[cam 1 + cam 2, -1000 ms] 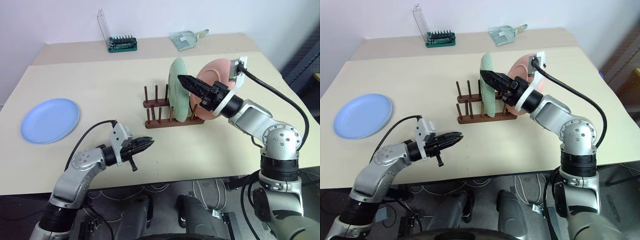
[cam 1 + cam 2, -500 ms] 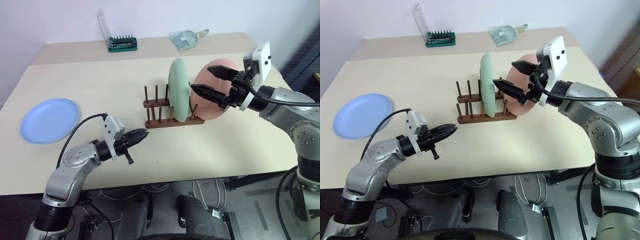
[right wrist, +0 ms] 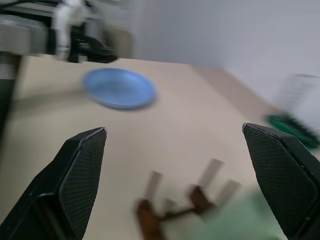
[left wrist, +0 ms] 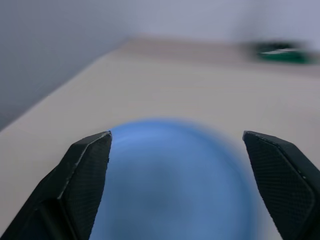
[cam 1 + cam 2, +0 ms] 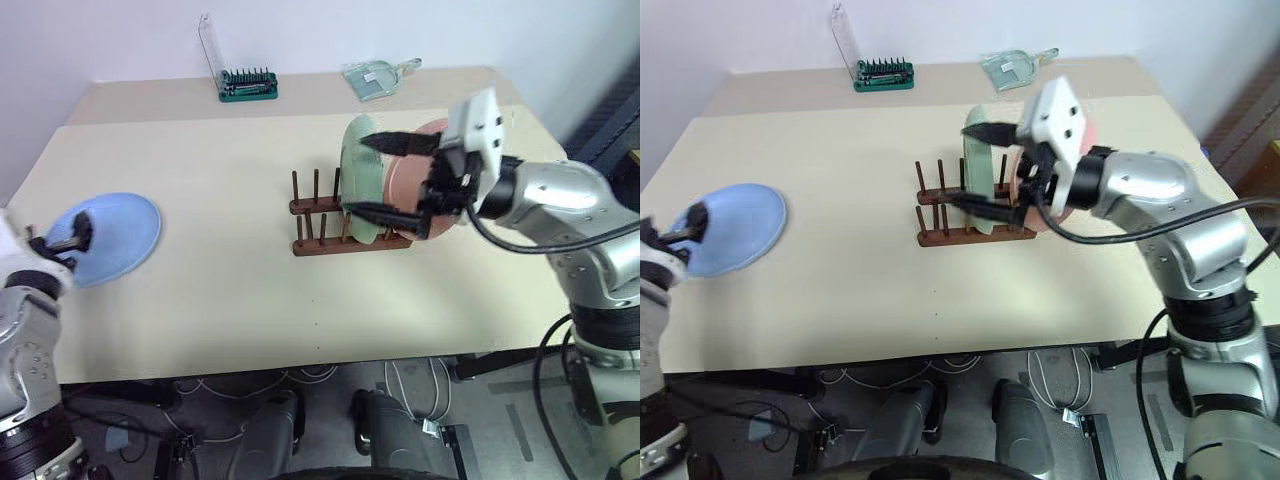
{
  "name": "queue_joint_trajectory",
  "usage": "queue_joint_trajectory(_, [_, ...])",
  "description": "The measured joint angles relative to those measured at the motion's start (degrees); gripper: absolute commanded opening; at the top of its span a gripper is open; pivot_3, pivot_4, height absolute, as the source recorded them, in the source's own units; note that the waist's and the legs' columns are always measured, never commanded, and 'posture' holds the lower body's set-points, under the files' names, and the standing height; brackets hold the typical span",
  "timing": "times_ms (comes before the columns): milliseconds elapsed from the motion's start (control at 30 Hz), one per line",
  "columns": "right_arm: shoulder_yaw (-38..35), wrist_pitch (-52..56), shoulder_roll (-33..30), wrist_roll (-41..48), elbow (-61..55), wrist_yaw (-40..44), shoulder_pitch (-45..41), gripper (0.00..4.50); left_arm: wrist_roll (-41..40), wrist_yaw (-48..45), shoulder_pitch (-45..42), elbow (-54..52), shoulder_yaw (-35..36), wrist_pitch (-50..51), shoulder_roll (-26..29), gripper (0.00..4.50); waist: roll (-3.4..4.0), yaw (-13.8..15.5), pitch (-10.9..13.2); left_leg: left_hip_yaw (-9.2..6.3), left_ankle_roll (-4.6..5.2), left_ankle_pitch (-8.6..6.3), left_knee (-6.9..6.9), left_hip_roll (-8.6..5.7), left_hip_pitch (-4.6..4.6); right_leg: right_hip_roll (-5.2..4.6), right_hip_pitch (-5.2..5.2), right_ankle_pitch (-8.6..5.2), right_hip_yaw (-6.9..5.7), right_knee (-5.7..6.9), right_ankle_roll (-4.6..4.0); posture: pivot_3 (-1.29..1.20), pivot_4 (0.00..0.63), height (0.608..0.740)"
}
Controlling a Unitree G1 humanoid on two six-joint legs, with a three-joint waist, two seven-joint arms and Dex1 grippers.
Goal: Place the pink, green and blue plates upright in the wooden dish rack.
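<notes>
- At the frame's left, our left gripper (image 5: 75, 232) hangs with fingers spread over the flat round blue plate (image 5: 122, 236); the right gripper (image 5: 388, 176) is spread too.
- The plate looks light, stiff and slick; we judge its thin near rim the best hold.

place: lab | cues: bare table (image 5: 200, 300), plain wall (image 5: 120, 40), floor cables (image 5: 300, 378)
</notes>
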Motion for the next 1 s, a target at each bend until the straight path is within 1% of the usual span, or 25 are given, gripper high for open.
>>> queue_joint_trajectory(167, [0.96, 1.5, 2.58, 1.1, -1.79, 1.5, 0.2, 4.47, -0.3, 4.61, -0.34, 0.87, 2.16, 7.97, -0.01, 4.44, -0.21, 0.72, 0.03, -0.02, -0.16, -0.09, -0.01, -0.03, -0.02, -0.02, -0.03, 0.08, 0.0, -0.02, -0.11, 0.0, 0.15, 0.74])
queue_joint_trajectory(300, [1.29, 3.6, 3.55, 2.48, -3.97, 1.82, 2.27, 4.47, -1.61, 7.16, -4.48, 4.81, 2.84, 14.8, -0.31, 4.44, -0.24, 0.56, 0.01, -0.03, -0.18, -0.09, -0.02, -0.02, -0.01, 0.0, -0.04, 0.09, 0.0, 0.03, -0.11, 0.0, 0.15, 0.74])
queue_joint_trajectory(400, [1.3, 4.75, 3.9, 2.79, -4.19, 1.41, 2.79, 4.47, -2.49, 7.27, -6.17, 7.43, 2.87, 16.99, -0.35, 4.44, -0.29, 0.12, 0.01, -0.01, -0.23, -0.11, -0.04, -0.02, -0.01, 0.0, -0.07, 0.1, 0.02, 0.03, -0.11, 0.0, 0.15, 0.74])
queue_joint_trajectory(467, [1.11, 5.21, 4.3, 2.88, -4.98, 0.61, 3.37, 4.47, -2.47, 7.56, -9.18, 11.81, 2.88, 17.74, -0.01, 3.92, -0.29, 0.32, 0.0, -0.03, -0.28, -0.1, -0.06, 0.01, 0.02, 0.03, -0.1, 0.11, 0.01, 0.09, -0.1, 0.0, 0.15, 0.74])
queue_joint_trajectory(500, [1.07, 5.47, 4.32, 2.88, -5.61, 0.13, 3.89, 4.47, -2.48, 8.18, -10.15, 13.91, 3.18, 17.83, -0.04, 3.56, -0.29, 0.33, 0.0, -0.03, -0.28, -0.1, -0.06, 0.01, 0.02, 0.03, -0.1, 0.11, 0.01, 0.09, -0.1, 0.0, 0.15, 0.74])
queue_joint_trajectory(600, [1.05, 5.9, 4.37, 2.79, -6.09, -0.75, 4.63, 4.47, -2.11, 9.51, -11.55, 16.22, 4.4, 17.53, 0.02, 2.1, -0.37, 0.28, 0.0, 0.0, -0.29, -0.11, -0.05, -0.02, 0.01, -0.01, -0.09, 0.12, 0.03, 0.08, -0.09, 0.0, 0.15, 0.74])
queue_joint_trajectory(700, [1.05, 6.04, 4.41, 2.39, -6.25, -1.61, 4.92, 4.47, -1.68, 9.92, -11.99, 16.99, 4.46, 16.24, -0.04, 0.47, -0.41, 0.31, -0.02, 0.0, -0.29, -0.11, -0.04, -0.01, 0.01, -0.01, -0.09, 0.13, 0.03, 0.08, -0.08, 0.0, 0.15, 0.74])
queue_joint_trajectory(733, [1.03, 6.03, 4.41, 2.1, -6.24, -1.88, 4.99, 4.47, -1.61, 10.08, -12.55, 16.98, 4.58, 15.54, -0.16, 0.06, -0.41, 0.32, -0.02, 0.0, -0.29, -0.11, -0.04, -0.01, 0.01, -0.01, -0.09, 0.13, 0.03, 0.08, -0.08, 0.0, 0.15, 0.74])
queue_joint_trajectory(867, [1.03, 5.43, 4.47, 0.54, -6.16, -2.35, 4.97, 4.47, -1.46, 8.95, -13.53, 15.21, 3.86, 10.19, -1.15, 0.06, -0.41, 0.36, -0.02, 0.01, -0.3, -0.11, -0.05, -0.02, 0.01, -0.03, -0.07, 0.13, 0.04, 0.04, -0.08, 0.0, 0.15, 0.74])
queue_joint_trajectory(900, [1.04, 4.89, 4.52, -0.22, -5.89, -2.41, 4.86, 4.47, -1.19, 8.43, -13.55, 14.0, 3.15, 7.35, -2.22, 0.06, -0.43, 0.39, -0.01, 0.01, -0.3, -0.11, -0.04, -0.02, 0.0, -0.03, -0.07, 0.14, 0.03, 0.04, -0.08, 0.0, 0.15, 0.74])
queue_joint_trajectory(1000, [1.61, 2.26, 5.28, -4.25, -3.5, -2.82, 2.53, 4.47, 0.08, 6.75, -15.05, 7.45, -1.75, -0.8, -4.71, 0.06, -0.62, 0.59, 0.07, 0.0, -0.32, -0.1, 0.02, -0.02, -0.05, -0.03, -0.06, 0.18, 0.02, 0.03, -0.12, 0.0, 0.15, 0.74])
